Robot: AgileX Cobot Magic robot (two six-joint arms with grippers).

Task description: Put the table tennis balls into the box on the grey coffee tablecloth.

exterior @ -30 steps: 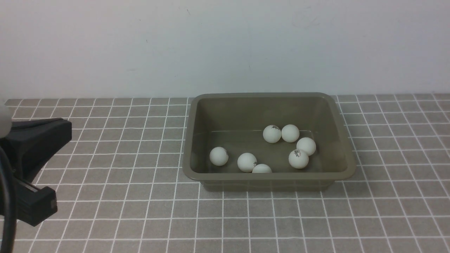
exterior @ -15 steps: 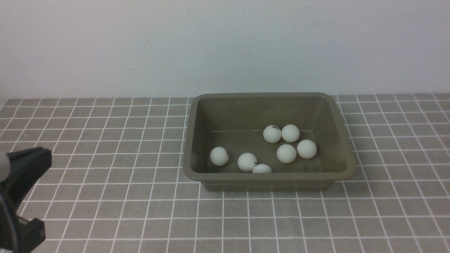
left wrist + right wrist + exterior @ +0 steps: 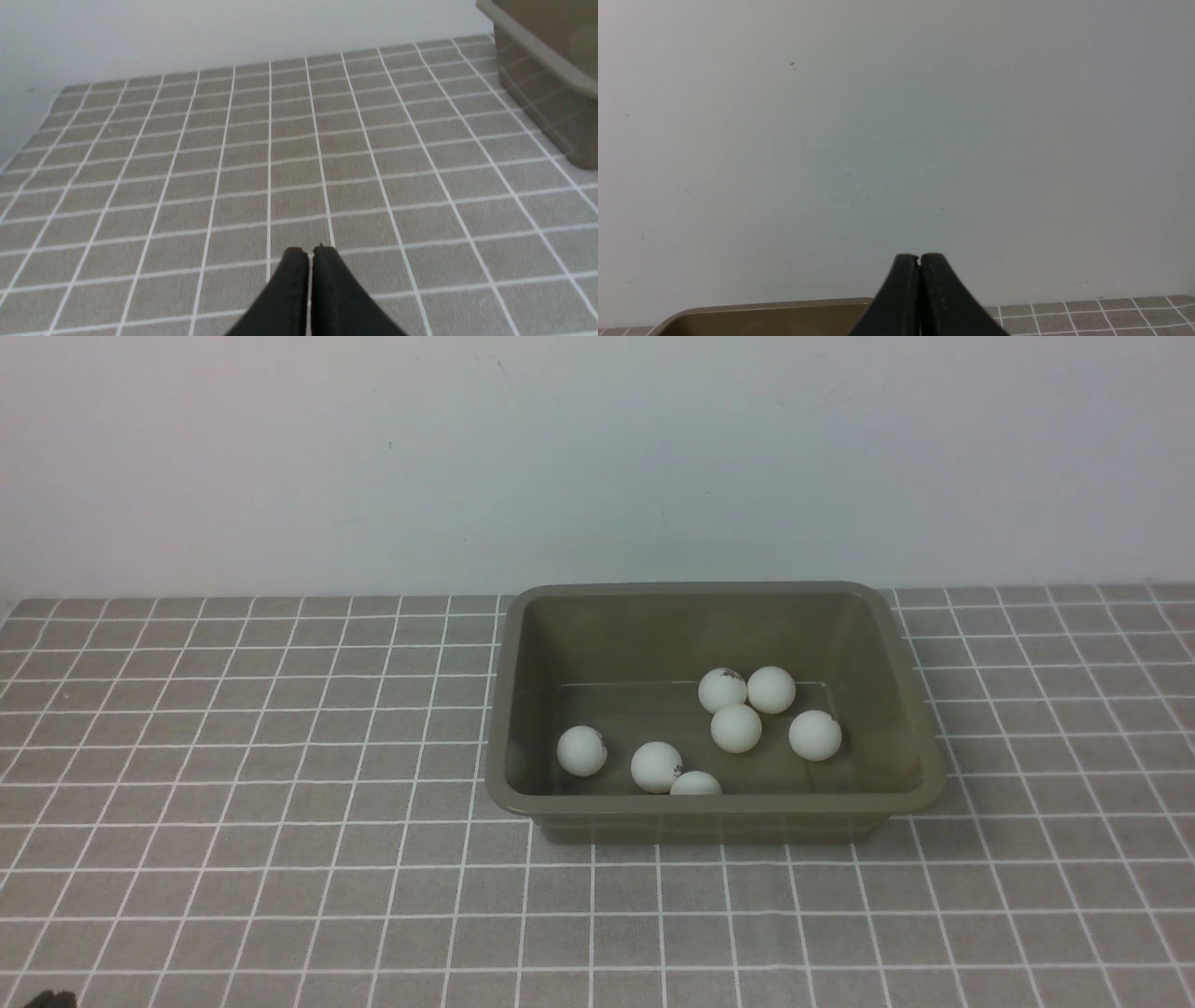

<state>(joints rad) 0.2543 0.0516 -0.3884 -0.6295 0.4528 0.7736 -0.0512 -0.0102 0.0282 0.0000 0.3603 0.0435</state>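
The olive-grey box [image 3: 920,747] stands on the grey coffee tablecloth [image 3: 280,756], right of the middle. Several white table tennis balls lie inside it: a group toward the back right [image 3: 736,728] and others along the front wall [image 3: 656,766]. I see no ball on the cloth. My left gripper [image 3: 310,249] is shut and empty, low over bare cloth to the left of the box [image 3: 551,70]. Only a dark scrap of that arm [image 3: 51,1001] shows in the front view's bottom left corner. My right gripper [image 3: 919,256] is shut and empty, facing the wall with the box rim [image 3: 761,310] below it.
A plain pale wall [image 3: 597,457] runs along the back edge of the cloth, close behind the box. The cloth's left edge [image 3: 28,140] shows in the left wrist view.
My left arm has drawn back toward the bottom left, almost out of the front view. One ball inside the box has rolled left and back, up to the pair at the rear.
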